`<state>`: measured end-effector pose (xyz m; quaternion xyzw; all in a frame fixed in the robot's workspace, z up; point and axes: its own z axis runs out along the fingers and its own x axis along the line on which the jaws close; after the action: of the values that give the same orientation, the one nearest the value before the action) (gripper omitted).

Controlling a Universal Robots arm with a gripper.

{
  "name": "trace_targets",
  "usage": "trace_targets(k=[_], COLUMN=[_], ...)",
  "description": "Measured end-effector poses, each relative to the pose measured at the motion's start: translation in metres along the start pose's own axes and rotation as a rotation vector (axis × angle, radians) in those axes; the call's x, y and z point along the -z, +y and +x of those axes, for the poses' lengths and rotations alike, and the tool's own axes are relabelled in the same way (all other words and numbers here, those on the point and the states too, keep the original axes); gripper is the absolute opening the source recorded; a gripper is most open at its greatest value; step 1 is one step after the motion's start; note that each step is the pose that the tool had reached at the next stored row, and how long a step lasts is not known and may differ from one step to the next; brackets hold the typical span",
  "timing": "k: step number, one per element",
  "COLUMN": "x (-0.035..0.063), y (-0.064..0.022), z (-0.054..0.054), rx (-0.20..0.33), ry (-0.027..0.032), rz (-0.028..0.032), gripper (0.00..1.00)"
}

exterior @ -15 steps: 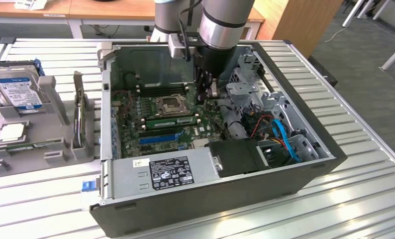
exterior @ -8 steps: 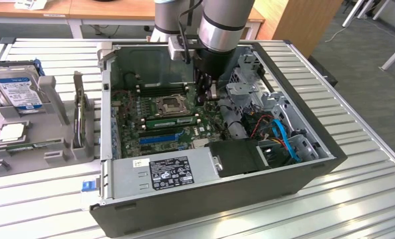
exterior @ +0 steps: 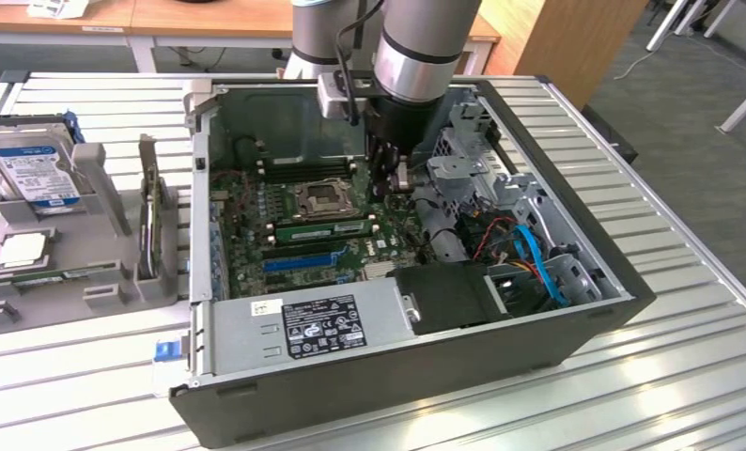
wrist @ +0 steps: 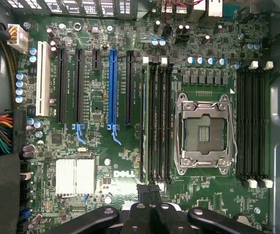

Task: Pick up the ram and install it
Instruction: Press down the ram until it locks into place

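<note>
**Exterior view**

The grey robot arm (exterior: 417,47) is reaching down into the open black computer tower case (exterior: 574,329), which is lying on its side on the ribbed metal table (exterior: 687,376). The black gripper (exterior: 396,183) is hanging just beside the square metal processor socket (exterior: 319,199), on the exterior view's right of it.

The ram (exterior: 327,228), a long, narrow green circuit-board stick, is standing on edge in a slot just beside the socket, on the side facing the grey power supply box (exterior: 310,324). The gripper is sitting near one end of the ram. Whether it is touching the stick cannot be told.

Well apart from the socket, outside the case, a blue-labelled hard drive (exterior: 28,164) and a square silver processor chip (exterior: 20,249) are resting in grey holders.

**Wrist view**

This camera is looking straight down on the green motherboard (wrist: 217,195). The processor socket (wrist: 203,134) is lying between two banks of long black memory slots (wrist: 252,122).

Beyond the nearer bank from the socket, a long blue expansion slot (wrist: 113,87) and a ribbed silver heatsink (wrist: 75,176) are showing.

The gripper (wrist: 148,187) is holding its two fingertips pressed together, tip against tip. They are sitting at the end of the slot bank on the blue slot's side of the socket. From this overhead angle, the ram cannot be told apart from the slots.
</note>
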<state>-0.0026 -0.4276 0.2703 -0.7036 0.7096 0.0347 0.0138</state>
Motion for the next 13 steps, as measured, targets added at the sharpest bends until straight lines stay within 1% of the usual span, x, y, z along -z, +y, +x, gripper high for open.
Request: trace_targets(k=[13], x=[-0.0106], y=[-0.0003], z=[0.0007], rx=[0.000], ry=[0.0001], rz=[0.0032], gripper=[0.10])
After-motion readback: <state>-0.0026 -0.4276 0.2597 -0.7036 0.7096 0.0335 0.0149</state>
